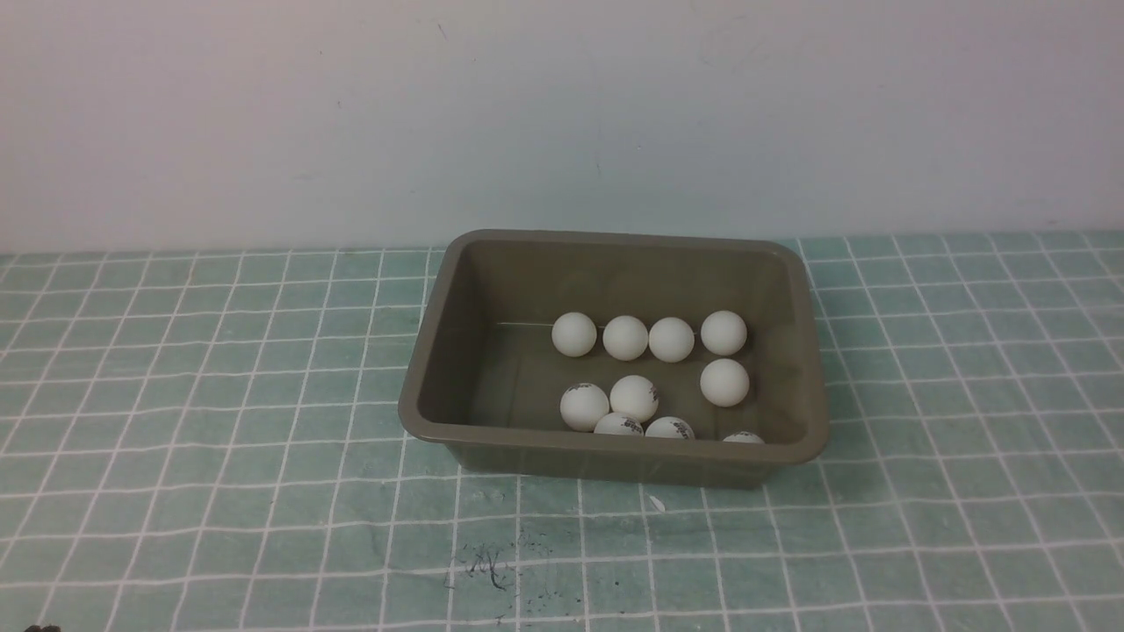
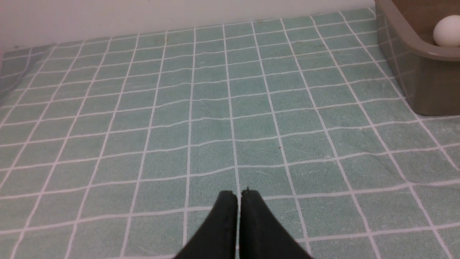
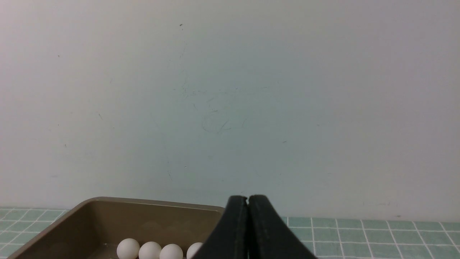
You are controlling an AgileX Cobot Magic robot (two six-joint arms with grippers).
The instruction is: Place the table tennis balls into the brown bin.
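Jaws of the left arm and of the right arm are together, holding nothing; ten small white plastic balls lie inside the rectangular olive-brown plastic bin on the green, white-gridded surface.

A green tabletop is crossed by a grid of pale lines. Behind the tabletop rises a plain whitish wall with small dark specks and faint scratches. On the tabletop's near part, around its middle, are dark scuff marks, with a small white fleck near them, farther back.
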